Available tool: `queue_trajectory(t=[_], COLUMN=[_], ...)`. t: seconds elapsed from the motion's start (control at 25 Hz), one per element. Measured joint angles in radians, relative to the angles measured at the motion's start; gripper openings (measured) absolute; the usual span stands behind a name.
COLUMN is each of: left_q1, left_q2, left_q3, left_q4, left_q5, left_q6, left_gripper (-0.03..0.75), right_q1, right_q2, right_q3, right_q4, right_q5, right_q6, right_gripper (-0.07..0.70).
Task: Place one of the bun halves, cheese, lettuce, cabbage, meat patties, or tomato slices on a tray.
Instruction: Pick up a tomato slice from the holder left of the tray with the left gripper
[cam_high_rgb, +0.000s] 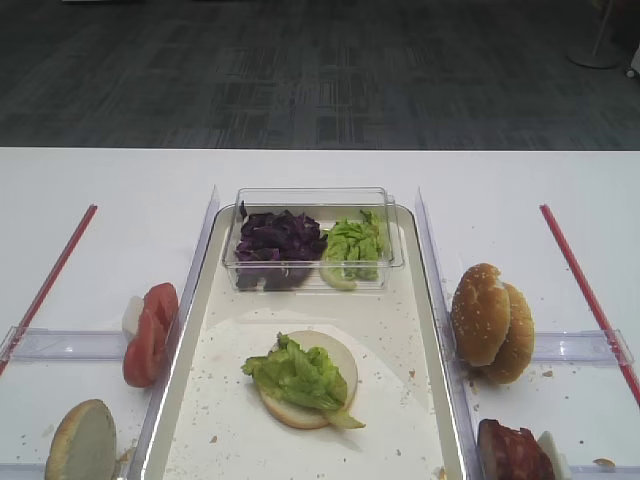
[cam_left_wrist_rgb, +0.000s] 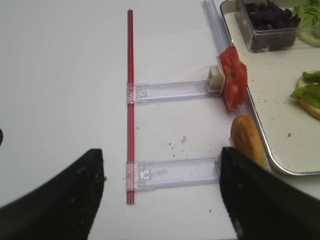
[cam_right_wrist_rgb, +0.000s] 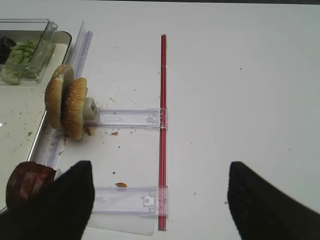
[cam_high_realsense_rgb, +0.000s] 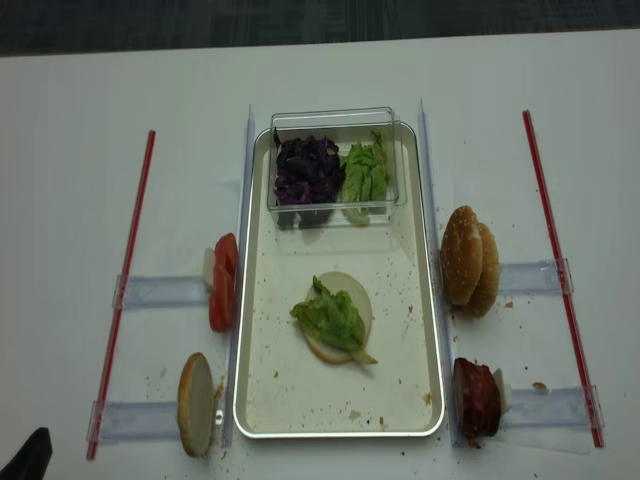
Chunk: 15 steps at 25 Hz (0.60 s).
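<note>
The tray (cam_high_rgb: 230, 400) (cam_high_realsense_rgb: 280, 380) lies at the centre. On it sits one bun half (cam_high_rgb: 340, 352) (cam_high_realsense_rgb: 347, 290), cut face up, with lettuce (cam_high_rgb: 300, 375) (cam_high_realsense_rgb: 330, 318) on top. Cabbage (cam_high_rgb: 275, 240) (cam_left_wrist_rgb: 267, 17) and more lettuce (cam_high_rgb: 355, 250) fill a clear box. Left of the tray stand tomato slices (cam_high_rgb: 150, 330) (cam_left_wrist_rgb: 234, 77) and a bun half (cam_high_rgb: 80, 440) (cam_left_wrist_rgb: 246, 137). To its right are two bun halves (cam_high_rgb: 490, 322) (cam_right_wrist_rgb: 67, 102) and a meat patty (cam_high_rgb: 512, 450) (cam_right_wrist_rgb: 27, 182). No cheese is in view. My left gripper (cam_left_wrist_rgb: 162, 195) and right gripper (cam_right_wrist_rgb: 160, 200) hang open and empty above the table.
The clear plastic box (cam_high_rgb: 312, 200) rests across the tray's far end. Clear plastic rails (cam_left_wrist_rgb: 175, 91) (cam_right_wrist_rgb: 127, 118) hold the food upright on both sides. Red strips (cam_left_wrist_rgb: 130, 100) (cam_right_wrist_rgb: 162, 125) run along the outer ends. Crumbs speckle the tray.
</note>
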Motion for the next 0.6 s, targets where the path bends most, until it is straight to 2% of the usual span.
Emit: queue_trajectory(t=[0.6], left_q1=[0.0], left_q2=[0.0], left_q3=[0.0], left_q4=[0.0], left_q5=[0.0], left_q6=[0.0], left_gripper=[0.454], right_q1=[0.0], right_q2=[0.0], right_q3=[0.0], right_q4=[0.0], right_q5=[0.0], right_q6=[0.0], right_gripper=[0.571])
